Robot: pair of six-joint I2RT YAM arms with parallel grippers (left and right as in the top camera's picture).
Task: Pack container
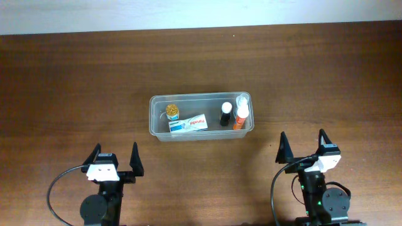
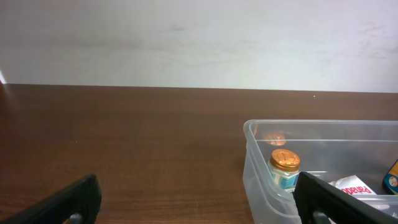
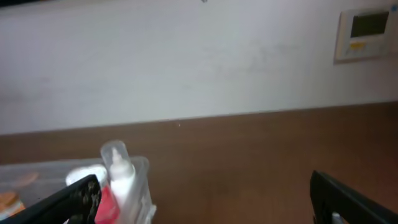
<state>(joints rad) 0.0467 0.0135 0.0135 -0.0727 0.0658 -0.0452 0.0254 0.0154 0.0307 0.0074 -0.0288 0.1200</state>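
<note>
- The container (image 1: 196, 105), a clear rectangular tub with rounded corners, sat on the dark wooden counter (image 1: 75, 69) near the middle, its long side running left to right.
- It lay ahead of both arms and between them, well apart from each.
- Inside it, at the left end, a small jar with a gold lid (image 1: 172, 112) stood upright.
- Just right of the jar, a white box with red lettering (image 1: 189, 123) lay flat along the container's near wall.
- Further right stood a black bottle with a white cap (image 1: 225, 113).
- An orange bottle with a white top (image 1: 239, 118) occupied the right end, beside the black one, with a clear cap at its far end; whether it stood or leaned could not be told.
- The left gripper (image 1: 115, 150) hung over the near left part of the counter, jaws spread wide and holding nothing.
- The right gripper (image 1: 303, 141) hung over the near right part of the counter, jaws likewise spread wide and holding nothing.
- From the left wrist, the container's left corner showed just inside the right jaw, with the jar and part of the box visible through the wall.
- From the right wrist, the orange bottle and the container's right corner appeared blurred beside the left jaw.
- A pale wall (image 2: 186, 43) rose behind the counter, carrying a small control panel (image 3: 367, 34).
</note>
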